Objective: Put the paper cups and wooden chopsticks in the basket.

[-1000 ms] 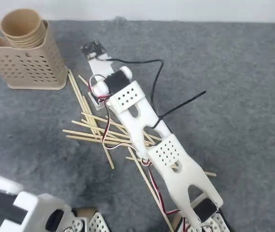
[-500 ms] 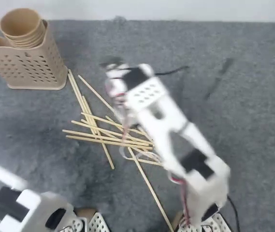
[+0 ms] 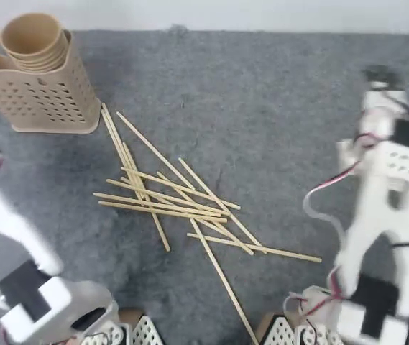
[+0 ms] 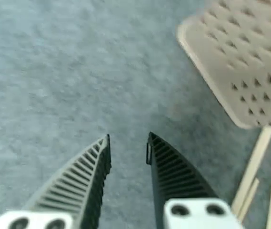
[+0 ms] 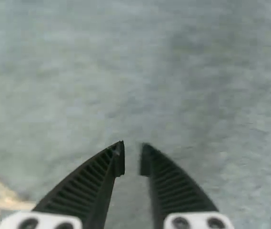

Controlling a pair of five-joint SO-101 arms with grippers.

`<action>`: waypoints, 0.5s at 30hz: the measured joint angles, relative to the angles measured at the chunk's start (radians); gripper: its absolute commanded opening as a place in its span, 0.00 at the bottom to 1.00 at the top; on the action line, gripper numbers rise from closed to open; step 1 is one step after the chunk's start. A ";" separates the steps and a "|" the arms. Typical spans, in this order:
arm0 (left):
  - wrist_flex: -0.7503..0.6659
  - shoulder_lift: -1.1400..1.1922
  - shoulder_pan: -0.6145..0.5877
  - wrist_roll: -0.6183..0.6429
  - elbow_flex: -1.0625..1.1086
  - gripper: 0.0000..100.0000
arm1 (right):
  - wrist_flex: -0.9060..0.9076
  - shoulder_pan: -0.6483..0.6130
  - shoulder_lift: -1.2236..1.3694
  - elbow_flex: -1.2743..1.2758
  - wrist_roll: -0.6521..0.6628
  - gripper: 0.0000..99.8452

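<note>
High view: cups (image 3: pixel 33 36) sit nested in the basket (image 3: pixel 42 100) at 10 o'clock; chopsticks (image 3: pixel 168 201) lie scattered on the tabletop (image 3: pixel 283 93), uncollected. Left tool (image 4: pixel 128 143) and right tool (image 5: pixel 132 155) hang slightly spread, empty, probably readied for pinching.

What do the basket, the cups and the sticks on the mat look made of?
Basket: probably beige moulded plastic, with perforated, rigid-looking walls.
Cups: seemingly matte tan paper, with thin nested rims.
Chopsticks: pale bare wood or bamboo, thin, straight and unvarnished-looking.
</note>
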 measured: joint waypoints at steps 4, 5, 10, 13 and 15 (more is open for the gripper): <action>-0.074 -0.064 0.087 0.000 0.133 0.12 | -0.038 0.124 0.253 -0.207 0.040 0.11; -0.103 -0.100 0.109 0.000 0.181 0.12 | -0.038 0.146 0.330 -0.282 0.043 0.11; -0.267 -0.315 0.198 0.003 0.471 0.12 | -0.011 0.216 0.750 -0.750 0.051 0.11; -0.358 -0.420 0.238 -0.015 0.629 0.12 | 0.034 0.235 1.005 -1.086 0.104 0.11; -0.394 -0.471 0.249 -0.052 0.707 0.12 | 0.057 0.236 1.162 -1.310 0.143 0.11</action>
